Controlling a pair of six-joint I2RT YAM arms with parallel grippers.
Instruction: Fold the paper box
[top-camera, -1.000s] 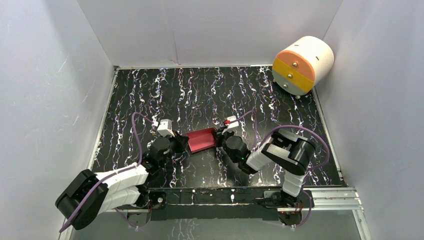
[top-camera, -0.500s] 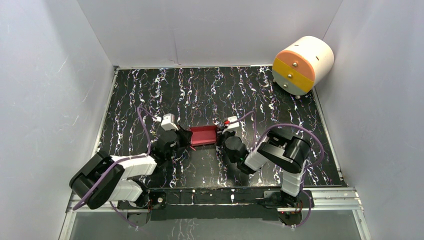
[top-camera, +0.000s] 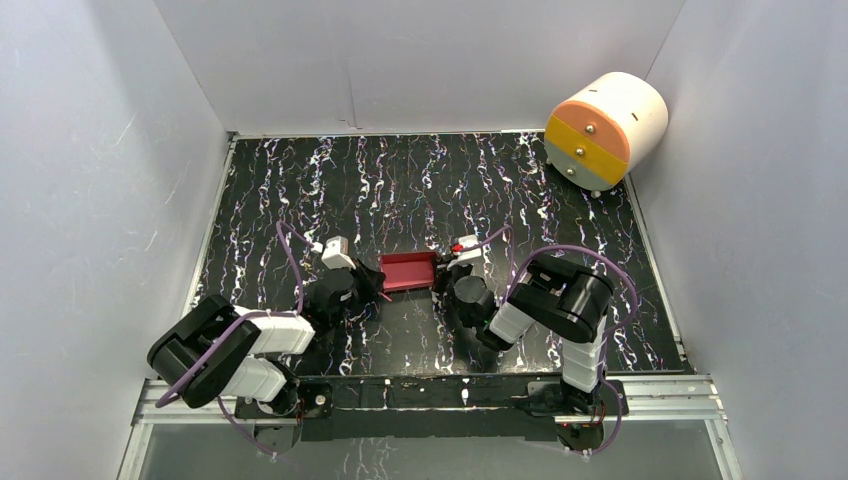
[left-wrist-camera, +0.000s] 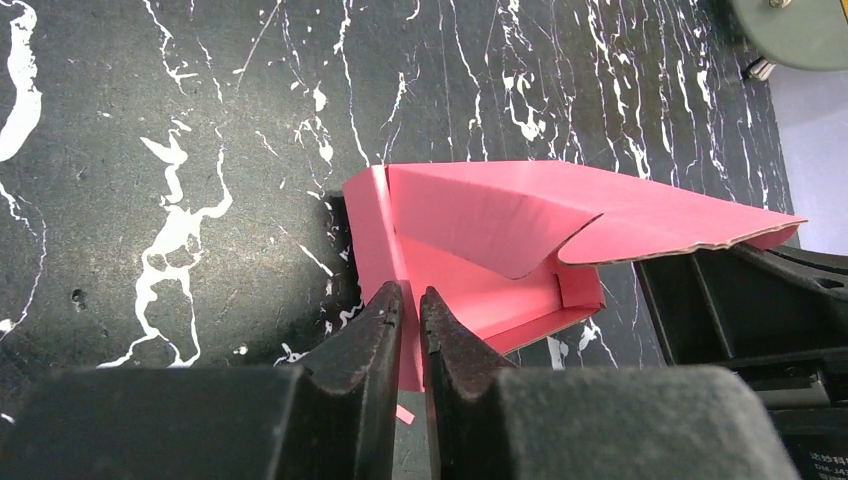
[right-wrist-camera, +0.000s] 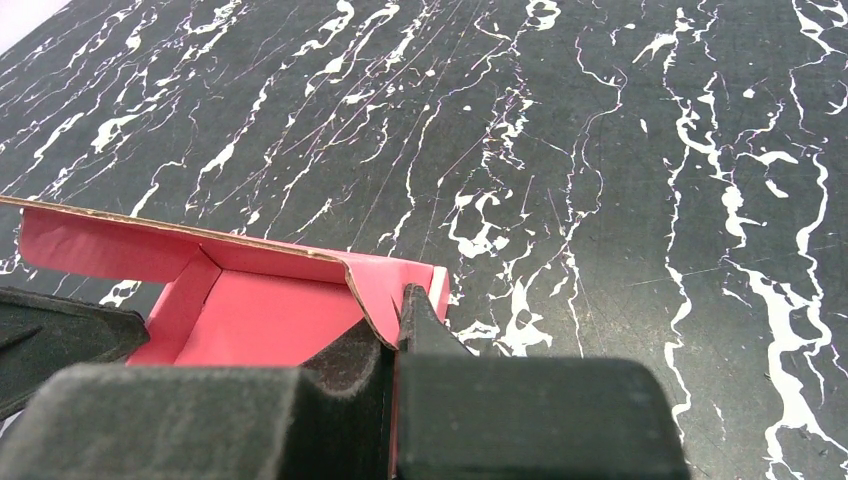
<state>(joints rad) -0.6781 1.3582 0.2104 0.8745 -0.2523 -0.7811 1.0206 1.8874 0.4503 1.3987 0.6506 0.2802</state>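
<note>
The paper box is a pink-red shallow tray on the black marbled table, held between the two grippers. My left gripper grips its left end. In the left wrist view the left gripper has its jaws a sliver apart, with the end wall of the paper box running between them. A long flap hangs out over the tray. My right gripper holds the other end. In the right wrist view the right gripper is shut on the right end wall and a curved flap of the paper box.
A big white-and-orange cylinder lies in the far right corner. White walls close off the table's left, back and right sides. A tiny pink scrap lies under the left fingers. The arm bases and a metal rail line the near edge.
The box has turned from slanted to level and shifted slightly away from the bases. The left arm's elbow has swung in to the right. The right arm has tucked in a little.
</note>
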